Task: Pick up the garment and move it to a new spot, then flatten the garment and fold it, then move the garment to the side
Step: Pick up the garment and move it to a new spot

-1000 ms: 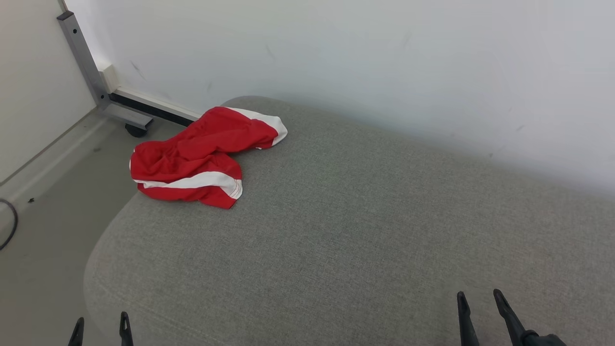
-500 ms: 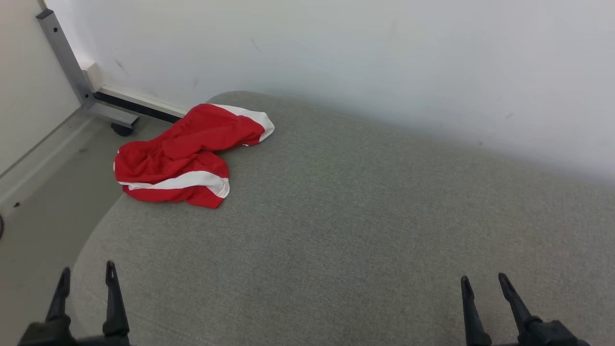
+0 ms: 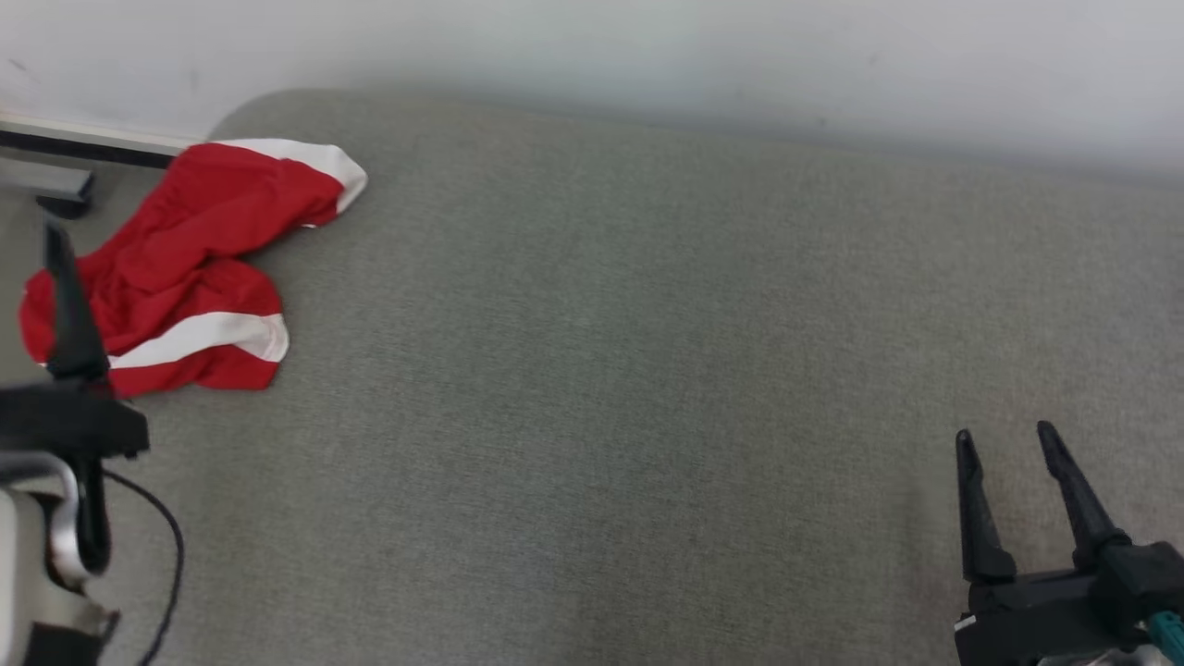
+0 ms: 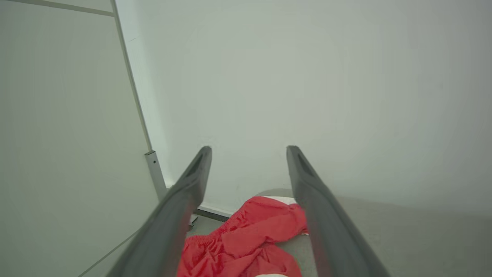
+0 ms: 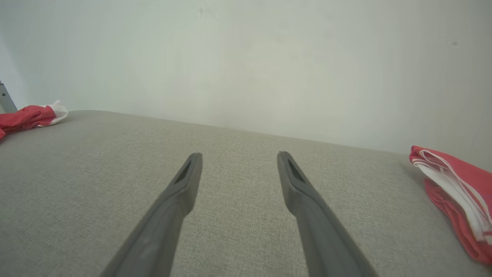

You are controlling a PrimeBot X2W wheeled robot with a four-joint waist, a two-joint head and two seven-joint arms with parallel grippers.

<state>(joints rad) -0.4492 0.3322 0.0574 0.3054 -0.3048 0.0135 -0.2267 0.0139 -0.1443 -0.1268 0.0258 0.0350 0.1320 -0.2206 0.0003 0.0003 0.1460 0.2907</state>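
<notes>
The garment [image 3: 185, 250] is a crumpled red piece with white bands, lying at the left end of the grey cushion [image 3: 647, 370]. My left gripper [image 4: 249, 149] is open and empty. One of its fingers [image 3: 67, 314] crosses the garment's left edge in the head view. In the left wrist view the garment [image 4: 250, 238] lies ahead and below, between the spread fingers, and they do not touch it. My right gripper [image 3: 1005, 433] stands open and empty over the cushion's near right part. The right wrist view has the garment [image 5: 30, 115] far to the left.
A folded red-and-white cloth [image 5: 453, 184] lies on the cushion's right end. A white wall [image 3: 647, 46] backs the cushion. A metal frame foot [image 3: 55, 185] stands on the floor beyond the cushion's left end. A black cable [image 3: 171, 555] hangs by my left arm.
The camera has swung, shifting the whole picture left and the garment with it. My left gripper has come up from the bottom edge to the garment's left side. Both grippers stay open.
</notes>
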